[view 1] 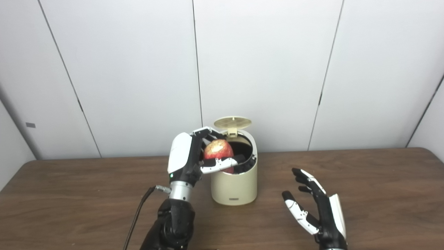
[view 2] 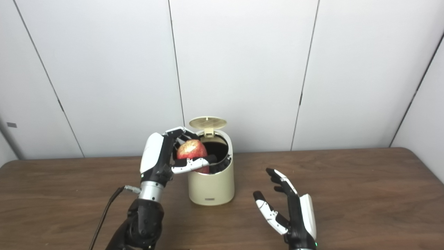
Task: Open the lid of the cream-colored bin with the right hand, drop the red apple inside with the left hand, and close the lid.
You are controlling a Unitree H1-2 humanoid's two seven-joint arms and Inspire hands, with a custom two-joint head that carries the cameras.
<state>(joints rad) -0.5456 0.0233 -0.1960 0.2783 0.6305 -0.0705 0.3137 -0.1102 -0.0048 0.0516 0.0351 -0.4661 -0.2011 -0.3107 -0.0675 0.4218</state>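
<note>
Left eye view: the bin (view 1: 235,180) stands near the table (view 1: 69,194) back edge, its lid (view 1: 232,122) tipped up, so opening looks done. The left hand (view 1: 194,156) grips the red apple (view 1: 218,151) over the bin's left rim; release and closing remain.

Right eye view: the right hand (view 2: 291,211) rests spread and empty towards the front edge, well apart from the bin. This view shows more of the dark opening beside the apple

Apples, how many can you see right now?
1. The apple is held in the left hand at the open bin's mouth, lid up. The bin's dark inside could hide more.
</note>
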